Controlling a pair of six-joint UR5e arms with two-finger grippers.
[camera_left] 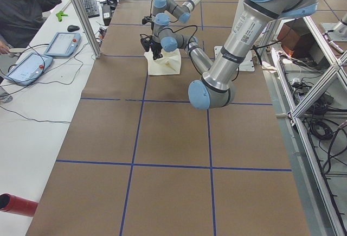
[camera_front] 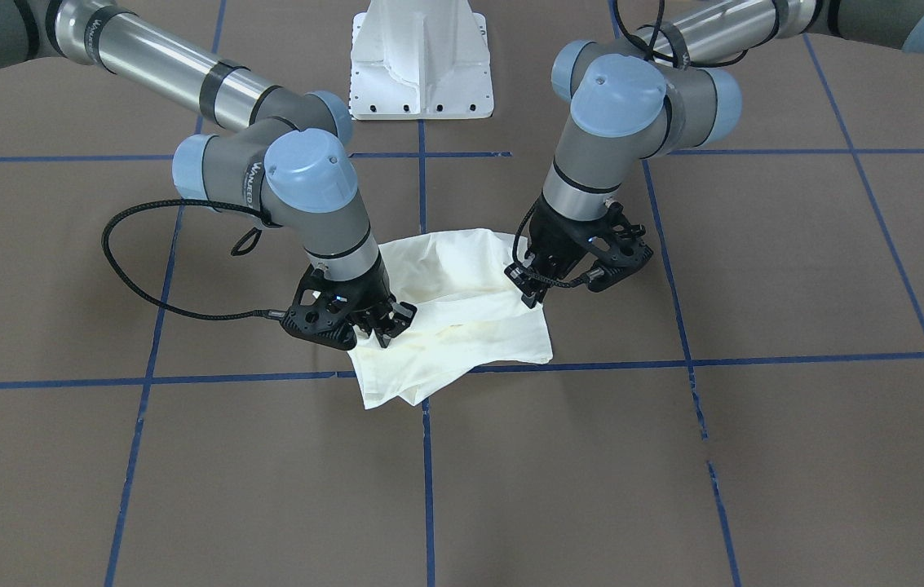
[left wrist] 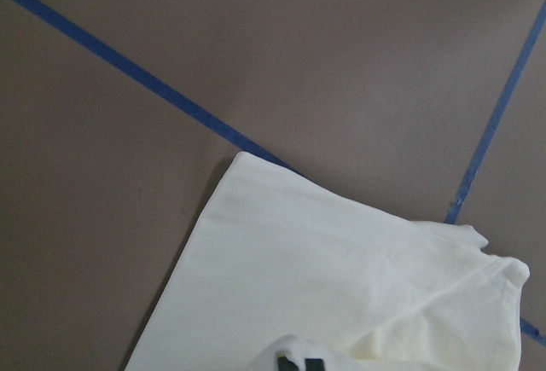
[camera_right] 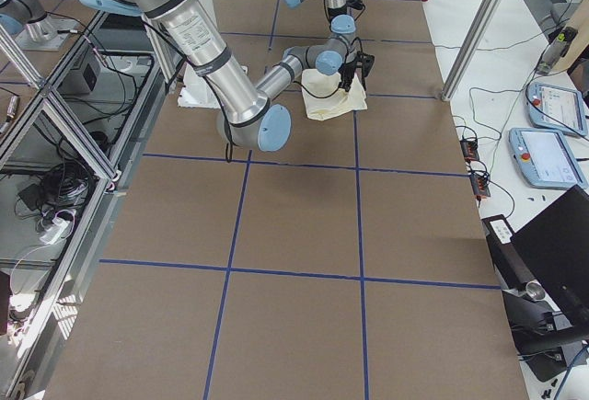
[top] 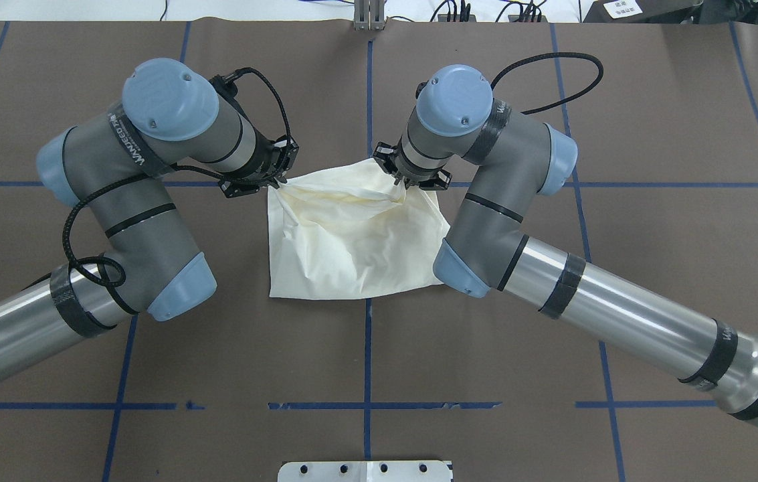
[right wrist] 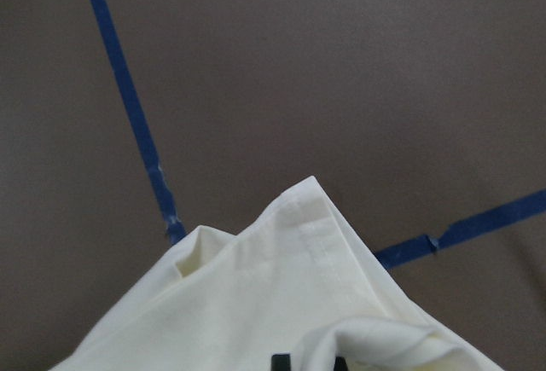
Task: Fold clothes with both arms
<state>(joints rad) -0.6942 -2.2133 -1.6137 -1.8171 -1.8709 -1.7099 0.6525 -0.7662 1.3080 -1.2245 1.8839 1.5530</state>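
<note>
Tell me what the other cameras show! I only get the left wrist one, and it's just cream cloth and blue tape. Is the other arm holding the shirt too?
Observer: It looks so. The right gripper pinches the T-shirt at its far edge, and the cloth puckers up toward it.
Operator: So where's my gripper?
Observer: The left gripper is at the shirt's other far corner, on the overhead view's left.
Operator: Can you see the cat picture?
Observer: No. Only plain cream cloth shows in every view.
Operator: Is anyone watching?
Observer: Yes, a person in black sits at the white desk beside the table.
</note>
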